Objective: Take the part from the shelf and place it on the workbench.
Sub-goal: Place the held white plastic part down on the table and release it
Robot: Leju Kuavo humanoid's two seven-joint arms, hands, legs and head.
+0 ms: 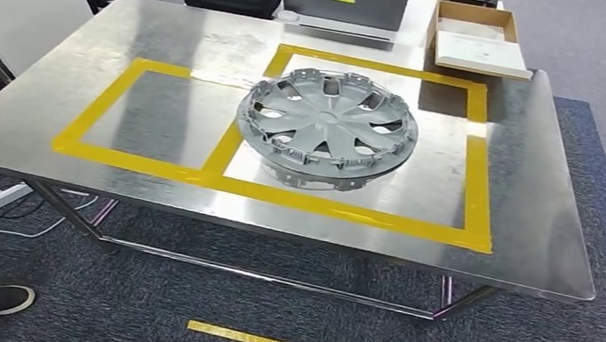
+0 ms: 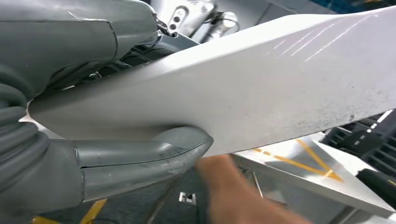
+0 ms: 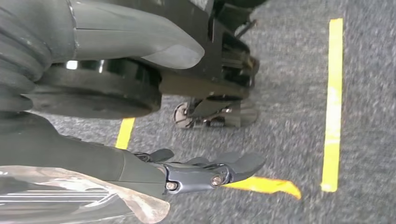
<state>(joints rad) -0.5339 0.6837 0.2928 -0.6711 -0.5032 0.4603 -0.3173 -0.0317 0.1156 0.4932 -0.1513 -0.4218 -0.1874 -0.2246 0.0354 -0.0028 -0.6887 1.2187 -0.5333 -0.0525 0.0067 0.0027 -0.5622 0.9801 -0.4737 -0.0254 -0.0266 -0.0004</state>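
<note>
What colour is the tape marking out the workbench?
Yellow tape, clearest in the head view.

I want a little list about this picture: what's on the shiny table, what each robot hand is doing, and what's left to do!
table: metal workbench marked with yellow tape rectangles
on table: grey wheel cover, in the bigger rectangle
left hand: grips a large white panel
right hand: holds nothing, hanging above the carpet
nearby: a person's hand under the panel
left to do: set the panel on the workbench
</note>
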